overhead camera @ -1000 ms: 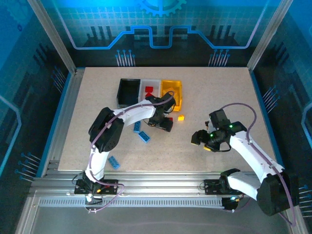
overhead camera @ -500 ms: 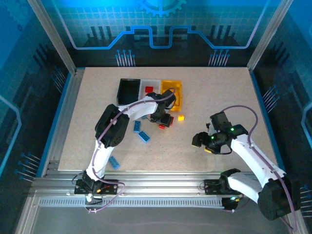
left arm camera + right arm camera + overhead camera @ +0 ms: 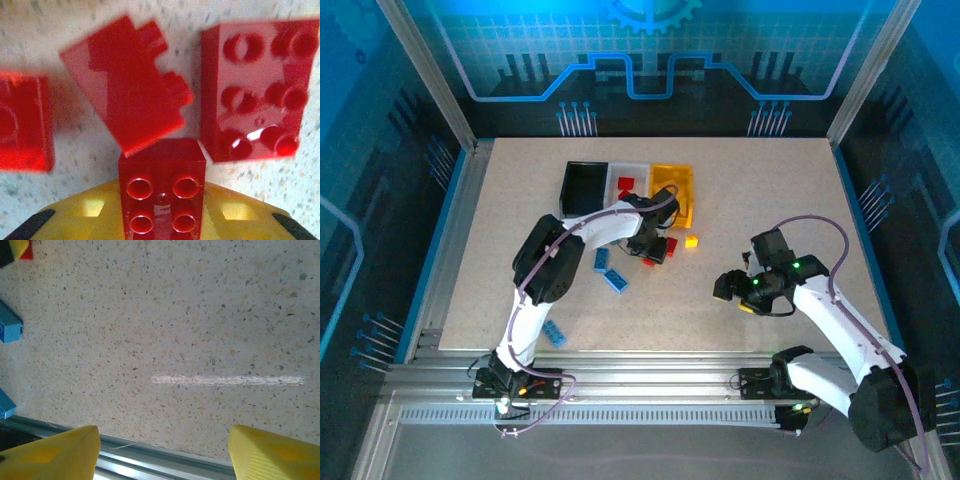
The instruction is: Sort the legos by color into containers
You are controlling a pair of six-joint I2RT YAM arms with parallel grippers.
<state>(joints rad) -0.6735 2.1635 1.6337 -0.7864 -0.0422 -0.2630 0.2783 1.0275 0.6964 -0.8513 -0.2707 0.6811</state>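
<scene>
Left end effector (image 3: 162, 210) closing on red lego (image 3: 162, 172), speckled tabletop (image 3: 770, 190), blue-lit walls (image 3: 740, 50)

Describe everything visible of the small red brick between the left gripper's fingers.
The red brick is small, square, glossy plastic, with four hollow round studs in a two-by-two grid facing the wrist camera. The left gripper's yellow fingers are closing on its two sides. Just beyond it, over the speckled table, are a tilted red brick and a larger six-stud red brick; whether either touches it cannot be told.
</scene>
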